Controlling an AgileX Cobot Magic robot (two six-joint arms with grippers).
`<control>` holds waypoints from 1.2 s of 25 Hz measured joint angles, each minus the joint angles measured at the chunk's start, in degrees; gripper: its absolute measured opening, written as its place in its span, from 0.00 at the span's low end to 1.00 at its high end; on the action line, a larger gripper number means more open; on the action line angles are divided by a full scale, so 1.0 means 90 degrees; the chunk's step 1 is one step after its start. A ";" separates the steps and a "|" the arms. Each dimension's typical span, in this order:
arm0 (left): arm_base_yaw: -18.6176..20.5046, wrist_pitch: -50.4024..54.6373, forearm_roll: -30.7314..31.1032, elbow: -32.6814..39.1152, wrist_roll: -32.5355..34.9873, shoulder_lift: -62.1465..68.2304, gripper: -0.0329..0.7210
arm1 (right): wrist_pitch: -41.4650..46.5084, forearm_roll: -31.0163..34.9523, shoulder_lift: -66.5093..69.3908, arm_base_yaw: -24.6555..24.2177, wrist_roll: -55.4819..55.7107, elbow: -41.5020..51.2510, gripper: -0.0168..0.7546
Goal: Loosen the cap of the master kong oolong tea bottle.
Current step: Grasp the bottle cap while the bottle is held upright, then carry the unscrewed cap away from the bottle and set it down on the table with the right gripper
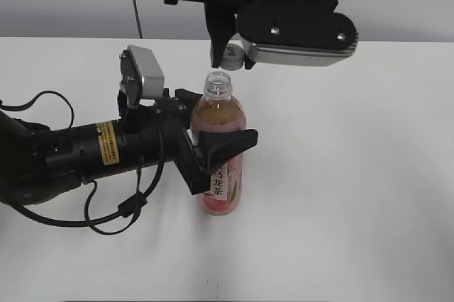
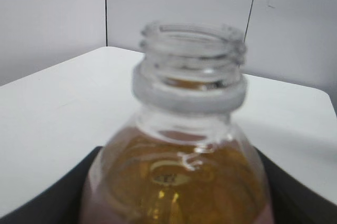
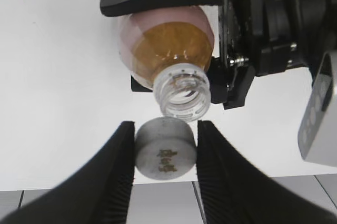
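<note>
The master kong oolong tea bottle (image 1: 221,167) stands upright on the white table, amber tea inside and a pink label. Its threaded neck (image 1: 218,84) is open, with no cap on it. My left gripper (image 1: 216,142) is shut on the bottle's upper body; the left wrist view shows the bottle (image 2: 184,182) filling the frame between the black jaws. My right gripper (image 1: 230,54) hovers just above the neck and is shut on the white cap (image 3: 165,148), held clear of the bottle mouth (image 3: 182,91). The cap (image 1: 233,52) shows small between the fingers in the exterior view.
The white table (image 1: 355,210) stretches to the right and front of the bottle. The left arm's black body and cables (image 1: 78,153) lie across the table's left side. A grey wall stands behind the table.
</note>
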 joint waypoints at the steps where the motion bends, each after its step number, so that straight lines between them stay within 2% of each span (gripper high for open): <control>1: 0.0000 0.0000 0.0000 0.0000 0.0000 0.0000 0.65 | 0.0000 -0.0014 -0.0009 0.0000 0.0061 0.0000 0.37; 7: 0.0000 0.0000 0.0003 0.0000 0.0000 0.0000 0.65 | -0.0006 -0.0353 -0.0016 -0.0036 0.1279 0.0000 0.37; 13: 0.0000 0.0000 0.0008 0.0000 0.0000 0.0000 0.65 | -0.0006 -0.0539 -0.0016 -0.0366 0.3324 0.0000 0.37; 19: 0.0000 0.0000 0.0008 0.0000 0.0000 0.0000 0.65 | -0.0006 -0.0621 -0.0016 -0.1104 0.6273 0.0000 0.37; 24: 0.0000 0.0000 0.0008 0.0000 0.0000 0.0000 0.65 | -0.0006 -0.0572 0.0023 -0.1964 0.8887 0.0000 0.37; 30: 0.0000 -0.0006 0.0003 0.0000 0.0000 0.0000 0.65 | -0.0014 -0.0388 0.0277 -0.2717 1.1132 0.0258 0.37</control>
